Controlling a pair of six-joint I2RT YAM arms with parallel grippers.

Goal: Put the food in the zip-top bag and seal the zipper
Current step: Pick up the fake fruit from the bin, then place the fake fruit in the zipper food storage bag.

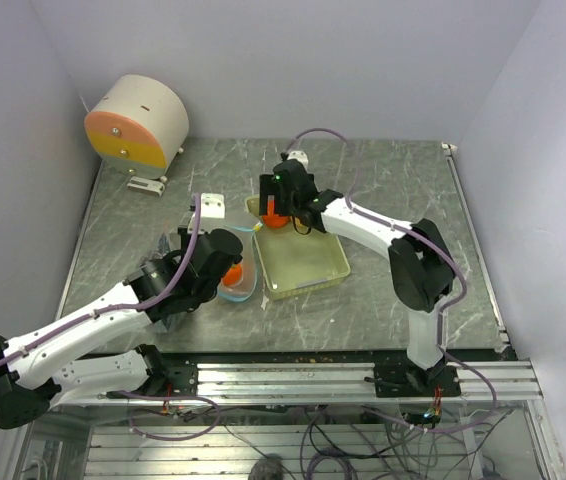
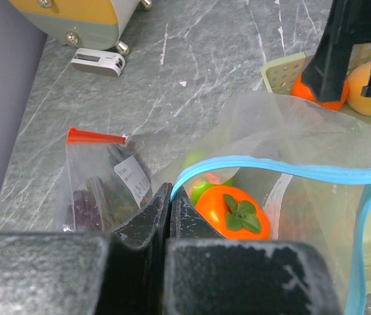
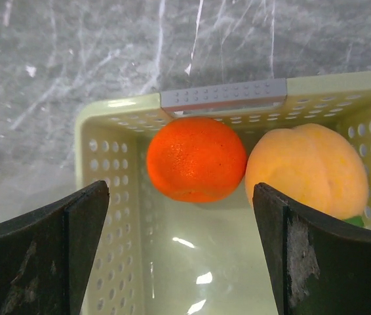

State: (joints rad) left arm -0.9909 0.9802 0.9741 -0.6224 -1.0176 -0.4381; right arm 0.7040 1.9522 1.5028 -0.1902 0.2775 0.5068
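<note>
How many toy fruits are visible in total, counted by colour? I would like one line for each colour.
Orange: 2, round orange fruit in the basket, leaf-topped fruit in the clear bag
Pale yellow-orange: 1, peach
Green: 1, small piece
Dark purple: 1, grape bunch
Total: 5

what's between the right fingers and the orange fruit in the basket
Nothing visible. The right gripper is open above the orange fruit, which lies bare against the basket wall. The pale peach-coloured fruit sits close beside it and may crowd one finger.
</note>
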